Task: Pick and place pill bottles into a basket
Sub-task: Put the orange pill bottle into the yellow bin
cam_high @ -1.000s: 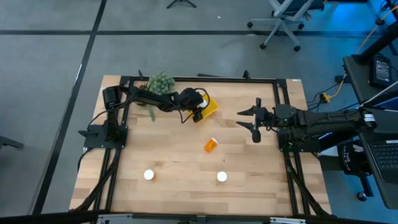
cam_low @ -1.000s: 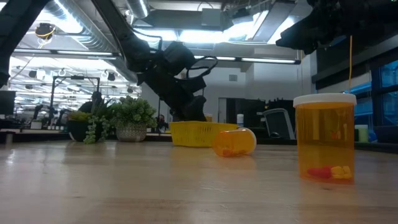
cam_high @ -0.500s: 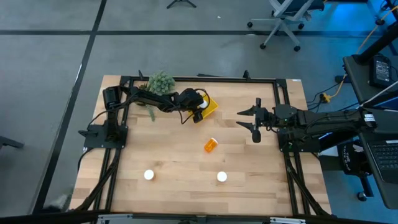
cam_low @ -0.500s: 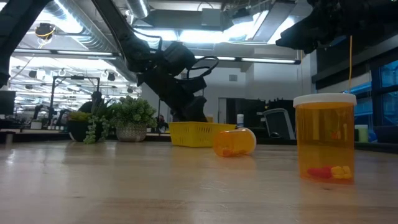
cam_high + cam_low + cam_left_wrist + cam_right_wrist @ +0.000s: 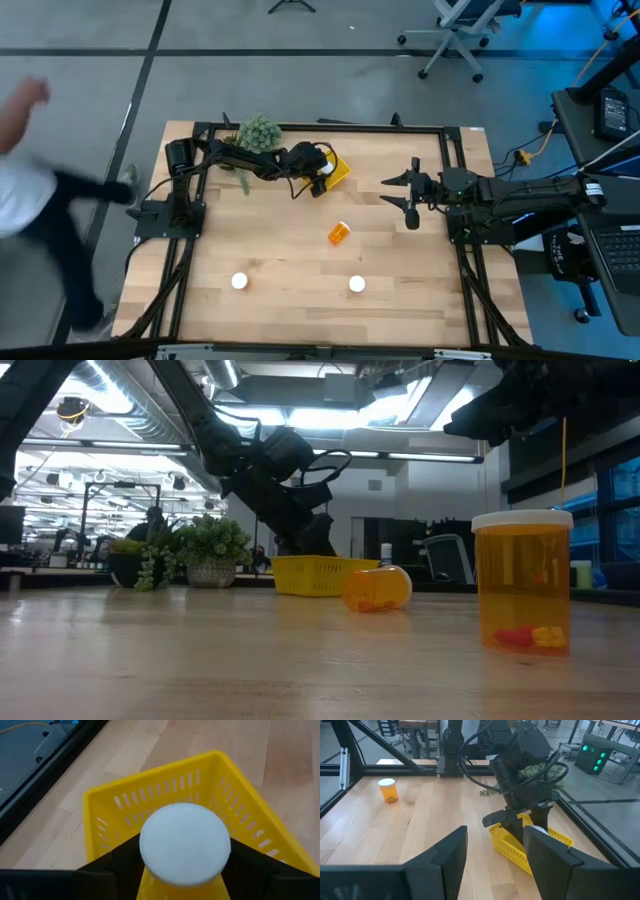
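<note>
Overhead, left end effector (image 5: 182, 870) open around white-capped orange pill bottle (image 5: 184, 845) in yellow slotted basket (image 5: 107, 805); right end effector (image 5: 409, 197) apart.

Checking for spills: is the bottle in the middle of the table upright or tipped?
Tipped. The middle bottle lies on its side on the table.

Green plant (image 5: 259, 131), person (image 5: 30, 180), office chair (image 5: 462, 30)
</note>
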